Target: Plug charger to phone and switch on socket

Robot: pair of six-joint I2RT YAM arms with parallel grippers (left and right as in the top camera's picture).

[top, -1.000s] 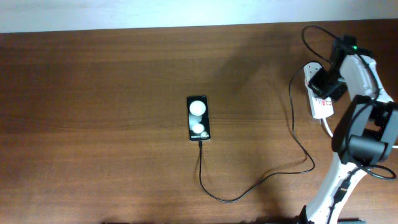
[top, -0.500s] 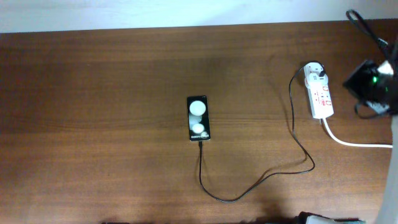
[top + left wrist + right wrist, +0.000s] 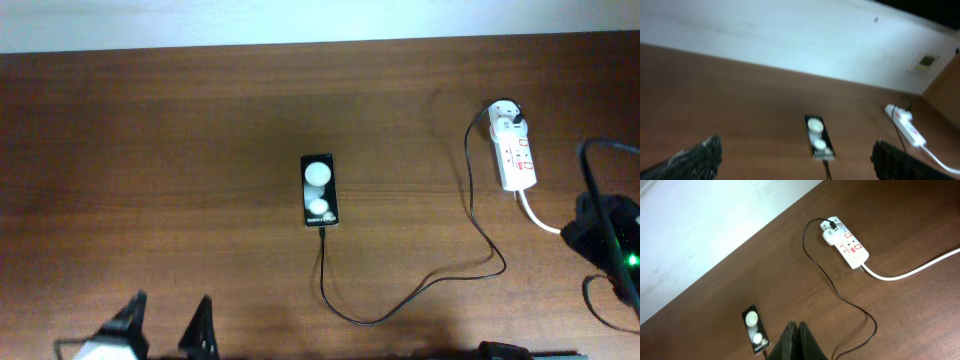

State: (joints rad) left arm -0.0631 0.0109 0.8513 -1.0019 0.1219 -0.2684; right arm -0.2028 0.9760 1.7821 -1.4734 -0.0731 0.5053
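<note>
The left tool (image 3: 796,146) is raised well above the near-left edge of the tabletop (image 3: 150,150). Its two fingers (image 3: 700,155) are spread wide with nothing between them. The right tool (image 3: 796,326) has its fingers pressed tip to tip, gripping nothing (in the overhead view only the dark bulk of the right arm (image 3: 610,245) shows, at the right edge).

Ahead of both, mid-tabletop, the phone (image 3: 319,190) lies flat, face up. The charger (image 3: 322,262) meets the phone's near end. Its plug tip seems to be seated there, though it is too small to be sure. The cable loops toward the near edge, then climbs rightward to its white adapter, which sits in the far end of the socket (image 3: 515,152).

The socket lies well to the right of the phone, and its thick white cord (image 3: 538,215) trails off to the right. Whether its red-marked switches are on, I cannot tell.
</note>
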